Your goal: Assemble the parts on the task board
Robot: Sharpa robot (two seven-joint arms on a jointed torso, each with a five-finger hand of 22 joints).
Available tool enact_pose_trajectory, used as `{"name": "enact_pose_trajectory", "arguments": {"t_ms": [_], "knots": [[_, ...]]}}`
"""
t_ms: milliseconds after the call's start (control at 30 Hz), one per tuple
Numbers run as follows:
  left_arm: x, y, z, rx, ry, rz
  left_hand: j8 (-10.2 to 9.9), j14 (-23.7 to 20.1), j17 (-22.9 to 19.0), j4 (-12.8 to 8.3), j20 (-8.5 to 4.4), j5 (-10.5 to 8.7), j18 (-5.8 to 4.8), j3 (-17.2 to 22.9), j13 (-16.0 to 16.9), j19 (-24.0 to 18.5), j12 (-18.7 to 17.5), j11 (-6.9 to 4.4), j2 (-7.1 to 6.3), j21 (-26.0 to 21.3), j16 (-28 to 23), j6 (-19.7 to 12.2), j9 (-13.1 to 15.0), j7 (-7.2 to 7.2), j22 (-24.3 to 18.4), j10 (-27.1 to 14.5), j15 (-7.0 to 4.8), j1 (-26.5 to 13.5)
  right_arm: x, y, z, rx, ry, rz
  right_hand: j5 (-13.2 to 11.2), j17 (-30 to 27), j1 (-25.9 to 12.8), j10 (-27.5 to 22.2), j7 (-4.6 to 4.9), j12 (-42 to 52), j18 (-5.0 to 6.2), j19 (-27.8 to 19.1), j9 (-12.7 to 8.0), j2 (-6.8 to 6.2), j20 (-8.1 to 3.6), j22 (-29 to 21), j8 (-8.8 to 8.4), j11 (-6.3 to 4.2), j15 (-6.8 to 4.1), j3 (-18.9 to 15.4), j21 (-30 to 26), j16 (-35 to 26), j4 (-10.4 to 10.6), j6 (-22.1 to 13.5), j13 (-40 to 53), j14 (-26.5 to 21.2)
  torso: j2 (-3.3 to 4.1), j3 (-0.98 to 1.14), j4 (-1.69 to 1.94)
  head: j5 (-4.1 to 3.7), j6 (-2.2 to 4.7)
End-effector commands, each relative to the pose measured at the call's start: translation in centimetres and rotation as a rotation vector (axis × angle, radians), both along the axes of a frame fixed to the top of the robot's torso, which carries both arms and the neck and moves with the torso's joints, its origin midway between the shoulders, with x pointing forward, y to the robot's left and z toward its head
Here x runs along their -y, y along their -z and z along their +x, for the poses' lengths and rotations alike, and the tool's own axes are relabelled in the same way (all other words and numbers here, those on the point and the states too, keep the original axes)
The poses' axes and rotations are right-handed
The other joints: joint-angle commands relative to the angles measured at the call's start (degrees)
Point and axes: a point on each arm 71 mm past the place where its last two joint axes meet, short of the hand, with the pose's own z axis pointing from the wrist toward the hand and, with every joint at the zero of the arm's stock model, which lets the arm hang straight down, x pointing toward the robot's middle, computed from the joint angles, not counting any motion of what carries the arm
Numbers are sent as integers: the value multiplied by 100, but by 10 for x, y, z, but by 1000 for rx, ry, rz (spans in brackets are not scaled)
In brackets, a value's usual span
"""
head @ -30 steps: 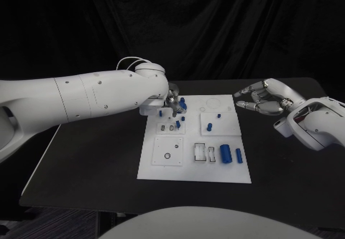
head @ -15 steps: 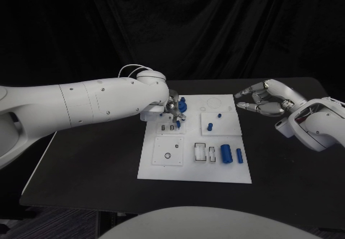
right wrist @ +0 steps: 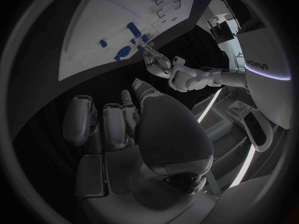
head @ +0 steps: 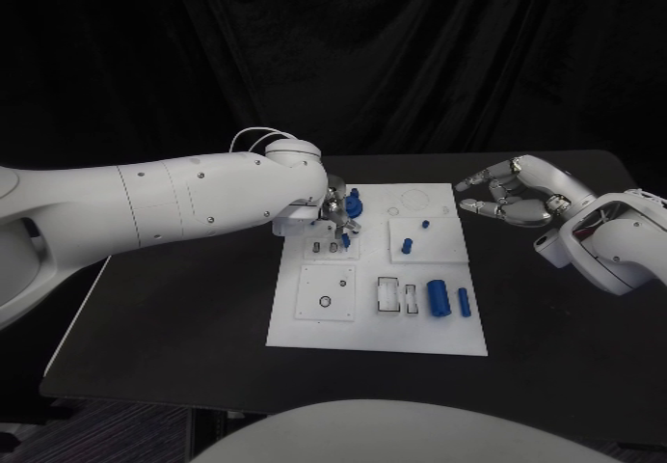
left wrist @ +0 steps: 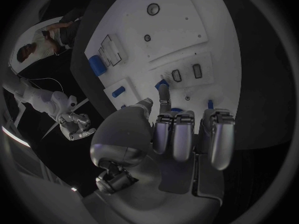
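Hovering just above a small blue part with our left hand over the task board's far-left corner; it looks rigid, light, likely slick, best gripped mid-body. Right hand hovers curled, empty.

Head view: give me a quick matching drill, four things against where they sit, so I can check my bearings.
Things:
1. left hand
2. right hand
3. large blue cylinder part
4. white task board

Places:
A. lying in the board's near-right area
B. over the board's far-left corner
C. middle of the black table
D. above the table, off the board's far-right corner

Pairs: 1-B, 2-D, 3-A, 4-C
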Motion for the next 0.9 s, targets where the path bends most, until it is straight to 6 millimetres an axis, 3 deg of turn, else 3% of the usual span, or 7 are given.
{"name": "enact_pose_trajectory", "arguments": {"t_ms": [33,233,433,900], "knots": [[0,1,1,13,-7,-12,-39,584,1508,-34,-31,24,91,-9,1508,125,20,-44,-5,-36,15,64,-2,7,819,586,-42,-62,0,1,0,-2,11,-8,21,5,-68,54,11,20,13,37,-9,5,-17,337,24,3,16,-8,30,19,29,31,3,120,7,-8,18,-17,1],[-2,4,1,16,-15,-20,-136,584,1508,-41,-38,51,103,-7,1508,94,20,-47,-10,-62,15,93,-13,9,770,586,-48,-80,0,2,0,-7,12,-10,26,6,-69,55,9,20,13,38,-11,11,-17,338,23,1,15,-4,30,20,33,31,1,122,13,-14,31,-41,1],[-4,8,1,14,-22,-24,-170,584,1508,-41,-39,54,107,-7,1508,82,20,-45,-11,-72,15,102,-18,10,751,586,-49,-88,0,2,0,-11,14,-13,26,6,-69,55,9,20,13,38,-11,11,-17,338,23,1,15,-4,30,20,33,31,1,122,13,-13,12,-21,1],[-3,11,2,14,-14,-42,-299,584,1508,-42,-41,56,115,-4,1508,62,20,-41,-8,-94,15,127,-40,21,719,586,-47,-114,0,4,1,-22,17,-18,32,7,-78,48,7,15,13,41,-13,27,-19,339,26,0,13,4,29,21,45,40,-11,125,6,-10,13,-4,1]]}}
